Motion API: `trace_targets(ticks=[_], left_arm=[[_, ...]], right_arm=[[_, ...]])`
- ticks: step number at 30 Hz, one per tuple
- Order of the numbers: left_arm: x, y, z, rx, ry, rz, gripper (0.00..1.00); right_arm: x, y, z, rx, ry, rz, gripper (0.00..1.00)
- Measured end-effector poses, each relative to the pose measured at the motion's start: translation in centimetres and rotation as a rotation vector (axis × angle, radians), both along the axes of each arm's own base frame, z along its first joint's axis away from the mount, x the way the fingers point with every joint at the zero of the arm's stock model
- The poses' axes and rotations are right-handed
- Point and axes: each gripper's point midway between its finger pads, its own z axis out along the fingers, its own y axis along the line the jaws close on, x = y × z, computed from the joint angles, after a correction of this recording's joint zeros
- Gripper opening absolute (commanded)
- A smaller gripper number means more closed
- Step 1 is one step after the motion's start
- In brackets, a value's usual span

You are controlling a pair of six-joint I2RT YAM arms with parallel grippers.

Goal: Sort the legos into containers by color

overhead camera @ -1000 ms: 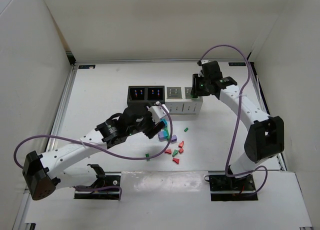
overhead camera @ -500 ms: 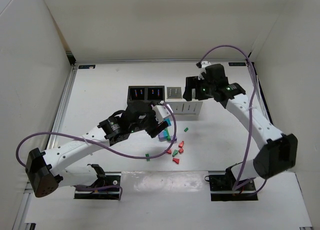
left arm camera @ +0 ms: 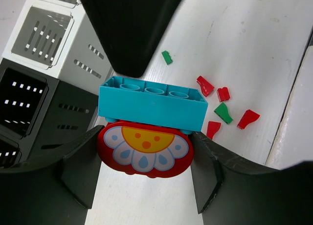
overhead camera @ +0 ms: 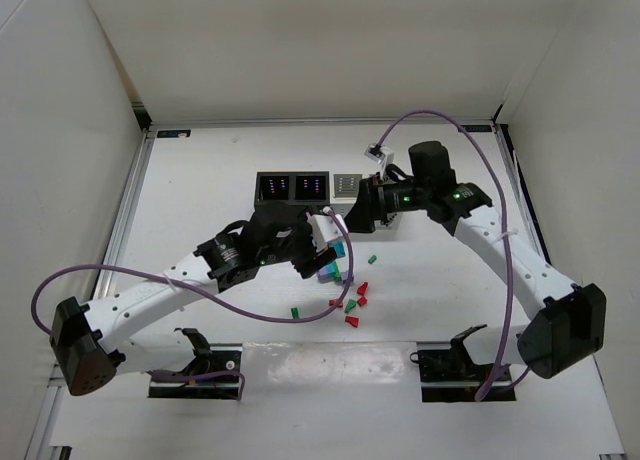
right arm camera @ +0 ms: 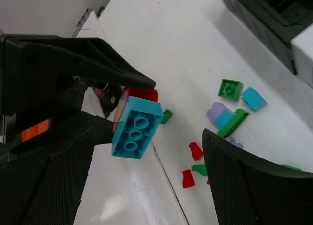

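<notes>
My left gripper (left arm camera: 146, 151) is shut on a red lego with a flower print (left arm camera: 145, 149), and a teal-blue brick (left arm camera: 151, 105) is stuck on top of it. It holds the pair above the table in front of the containers (overhead camera: 290, 190). My right gripper (right arm camera: 147, 134) is open wide, its fingers (right arm camera: 54, 181) standing on either side of the teal brick (right arm camera: 136, 129) without touching it. In the top view the two grippers meet at the teal brick (overhead camera: 338, 248). Small red legos (overhead camera: 362, 290), green ones (overhead camera: 371, 259) and a purple one (overhead camera: 325, 275) lie on the table below.
The two black bins (left arm camera: 24, 93) and two white bins (left arm camera: 49, 34) stand in a row just behind the left gripper. A lone green piece (overhead camera: 295, 310) lies nearer the arm bases. A loose green square (right arm camera: 229, 89) and a small teal piece (right arm camera: 253, 98) lie near the bins.
The right arm swung left from above the white bins to the left gripper's brick, and its jaws opened wide. The left gripper has held its bricks almost still.
</notes>
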Motion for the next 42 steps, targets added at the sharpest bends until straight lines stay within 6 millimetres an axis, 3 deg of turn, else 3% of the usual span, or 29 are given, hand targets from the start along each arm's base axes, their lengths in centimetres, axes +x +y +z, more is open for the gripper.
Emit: trace_targets(ticks=[6, 13, 14, 15, 16, 20, 23, 28, 37, 42], left_arm=[[-0.2, -0.1, 0.5, -0.014, -0.008, -0.013, 0.48], [-0.3, 0.1, 1.3, -0.035, -0.022, -0.016, 0.48], [-0.3, 0.1, 1.3, -0.034, -0.022, -0.015, 0.48], [-0.3, 0.1, 1.3, -0.034, -0.023, -0.014, 0.48], [-0.2, 0.2, 1.3, -0.033, -0.024, -0.012, 0.48], [0.1, 0.3, 1.4, -0.028, -0.041, -0.006, 0.48], [0.1, 0.3, 1.4, -0.027, -0.041, -0.004, 0.48], [0.4, 0.1, 1.7, -0.05, -0.052, 0.014, 0.48], [0.8, 1.7, 0.8, -0.051, -0.03, 0.115, 0.47], [1.8, 2.2, 0.2, -0.039, -0.018, 0.177, 0.47]], right_arm=[[-1.5, 2.1, -0.6, 0.005, 0.03, 0.076, 0.9], [-1.4, 3.1, -1.9, -0.023, 0.074, 0.086, 0.67], [-1.5, 3.3, -1.8, -0.019, 0.075, 0.09, 0.63], [-1.6, 3.4, -1.6, -0.018, 0.072, 0.094, 0.44], [-1.8, 3.5, -1.4, -0.01, 0.072, 0.104, 0.35], [-1.9, 3.7, -0.8, -0.002, 0.102, 0.089, 0.2], [-1.8, 3.6, -0.8, 0.001, 0.102, 0.087, 0.0], [-1.1, 2.8, -0.4, 0.021, 0.112, 0.075, 0.0], [4.9, -2.6, -0.3, 0.011, 0.062, -0.155, 0.0], [7.9, -1.8, -1.0, -0.096, -0.042, -0.234, 0.0]])
